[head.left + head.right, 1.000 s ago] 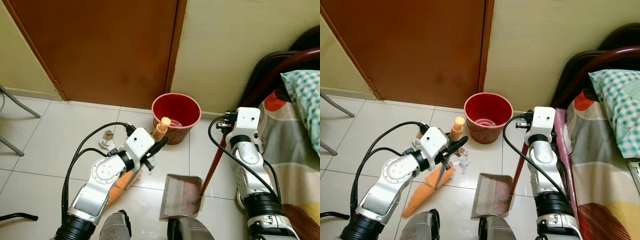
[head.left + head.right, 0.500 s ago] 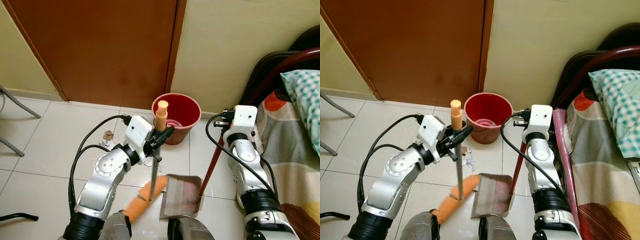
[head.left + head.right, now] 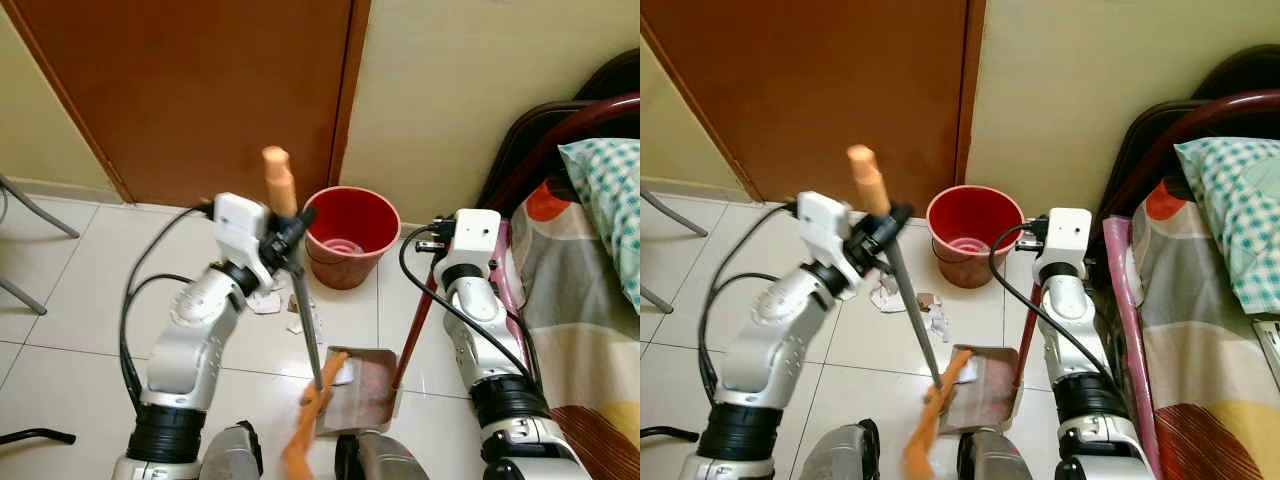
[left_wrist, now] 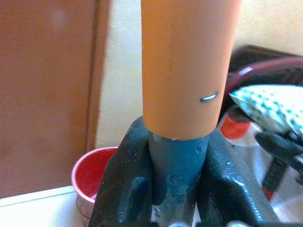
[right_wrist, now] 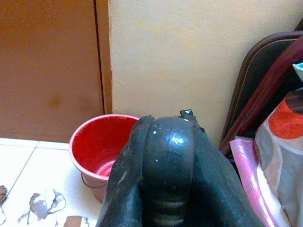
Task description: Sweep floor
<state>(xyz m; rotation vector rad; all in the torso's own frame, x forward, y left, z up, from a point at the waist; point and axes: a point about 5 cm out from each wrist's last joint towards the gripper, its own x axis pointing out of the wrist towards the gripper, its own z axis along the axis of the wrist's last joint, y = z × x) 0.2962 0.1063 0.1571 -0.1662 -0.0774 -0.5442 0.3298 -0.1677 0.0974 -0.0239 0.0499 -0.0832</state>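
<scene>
White tiles meet a brown door, with a red bucket at 12 o'clock. The left gripper stays clenched on the broom just under its orange grip. Since a second ago the shaft has swung upright and the orange bristles have slid from 9 o'clock onto the dustpan lip, carrying one paper scrap in. The right gripper grasps the pan's red handle. More scraps lie at 11 o'clock, so another stroke seems needed.
</scene>
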